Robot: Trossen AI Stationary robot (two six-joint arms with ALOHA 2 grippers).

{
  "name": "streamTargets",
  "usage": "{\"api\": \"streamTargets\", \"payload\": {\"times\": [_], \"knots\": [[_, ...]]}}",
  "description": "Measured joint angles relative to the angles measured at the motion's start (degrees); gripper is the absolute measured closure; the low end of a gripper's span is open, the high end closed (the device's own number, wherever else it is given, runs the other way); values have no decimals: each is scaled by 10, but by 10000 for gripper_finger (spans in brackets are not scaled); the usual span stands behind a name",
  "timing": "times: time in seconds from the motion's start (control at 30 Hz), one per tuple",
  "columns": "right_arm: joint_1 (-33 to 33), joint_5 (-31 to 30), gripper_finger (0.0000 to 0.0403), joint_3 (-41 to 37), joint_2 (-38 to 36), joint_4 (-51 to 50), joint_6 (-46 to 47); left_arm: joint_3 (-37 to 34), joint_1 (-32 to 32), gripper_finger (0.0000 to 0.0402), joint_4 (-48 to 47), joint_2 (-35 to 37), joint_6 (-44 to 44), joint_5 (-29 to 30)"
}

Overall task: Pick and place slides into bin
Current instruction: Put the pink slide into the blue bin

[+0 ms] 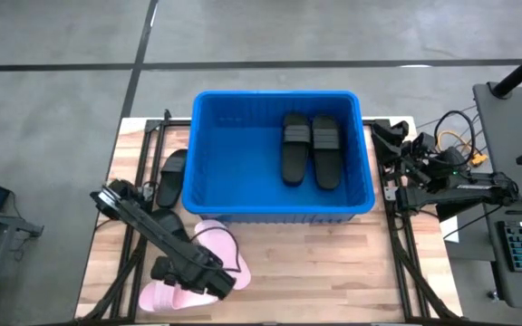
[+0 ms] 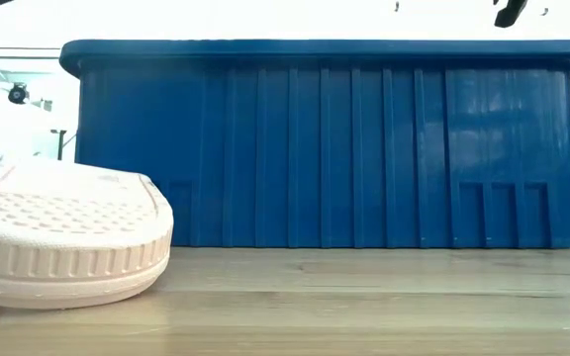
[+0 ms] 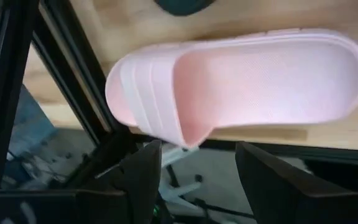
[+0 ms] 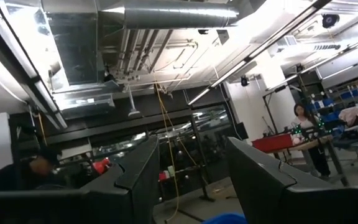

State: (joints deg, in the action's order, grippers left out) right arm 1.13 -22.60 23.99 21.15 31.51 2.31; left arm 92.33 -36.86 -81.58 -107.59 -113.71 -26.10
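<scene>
**Two black slides in the bin, pink pair at the tabletop's near edge**

Two black slides (image 1: pixel 311 149) lie side by side inside the blue bin (image 1: pixel 208 172), toward its right half, soles down. The bin stands in the middle of the wooden tabletop (image 1: pixel 333 272). Just beside the bin's left wall another black slide (image 1: pixel 170 177) rests on the tabletop, partly under the left arm. In front of the bin, at its left corner, lies a pink slide (image 1: pixel 220 243); a second pink slide (image 1: pixel 166 296) sits at the near edge, its strap end reaching past the edge in the left wrist view.

The left gripper (image 3: pixel 197 186) hovers over this second pink slide, its jaws apart and gripping nothing, the strap just beyond the fingers (image 3: pixel 143 174). The right gripper (image 4: pixel 188 180) waits off the bin's right side, pointing up into the room, jaws apart and empty. A person (image 4: pixel 303 134) stands far back in the room.
</scene>
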Motion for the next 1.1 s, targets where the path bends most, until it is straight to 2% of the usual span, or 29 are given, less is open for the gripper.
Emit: {"api": "streamTargets", "payload": {"times": [0.47, 0.73, 1.1], "knots": [[0, 0, 227, 0, 0, 0, -14, 0, -45, 210, 0, -86, 16, -12], [0, 0, 227, 0, 0, 0, -16, -1, -62, 210, -40, -113, 16, -24], [0, 0, 227, 0, -1, 1, -28, -1, -73, 210, -45, -139, 16, -34]]}}
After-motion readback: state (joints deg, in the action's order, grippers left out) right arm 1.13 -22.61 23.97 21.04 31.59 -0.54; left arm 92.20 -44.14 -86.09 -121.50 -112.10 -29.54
